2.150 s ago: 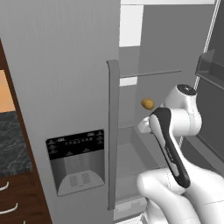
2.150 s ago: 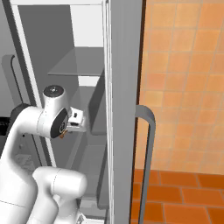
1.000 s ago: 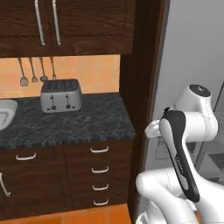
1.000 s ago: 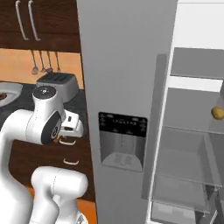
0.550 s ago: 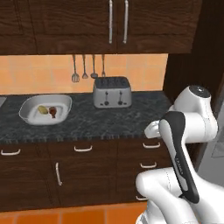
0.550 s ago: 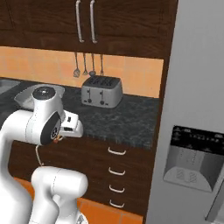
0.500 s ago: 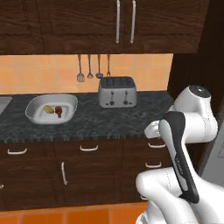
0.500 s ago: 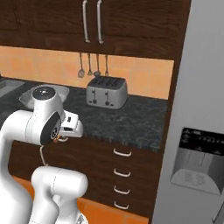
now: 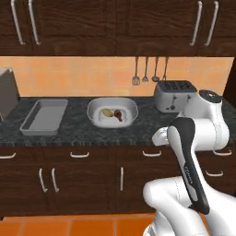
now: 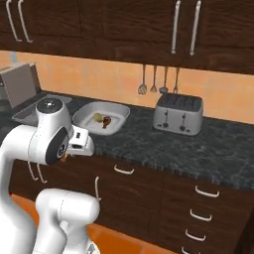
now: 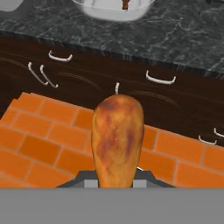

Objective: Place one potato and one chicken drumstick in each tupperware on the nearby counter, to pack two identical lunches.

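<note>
My gripper (image 11: 116, 181) is shut on a chicken drumstick (image 11: 117, 138), orange-brown, plump end pointing away, held over the tile floor in front of the cabinets. From the right base camera the gripper (image 10: 70, 154) hangs level with the counter (image 10: 198, 144) edge, short of it. The white oval tupperware (image 9: 94, 108) (image 10: 82, 116) (image 11: 109, 14) holds a potato (image 9: 107, 112) (image 10: 97, 117) and a second drumstick (image 9: 119, 114) (image 10: 105, 123). The grey rectangular tupperware (image 9: 27, 122) (image 10: 25, 114) lies left of it with nothing visible inside.
A silver toaster (image 9: 173, 96) (image 10: 178, 115) stands right of the white dish, under hanging utensils (image 9: 146, 73). A grey coffee machine (image 9: 7, 92) (image 10: 20, 82) is at the far left. Dark drawers with white handles (image 11: 160, 78) sit below the counter, above orange floor tiles (image 11: 39, 144).
The whole picture has shifted: the base has driven from the open fridge leftward along the counter, bringing both containers into view. The arm's pose looks unchanged.
</note>
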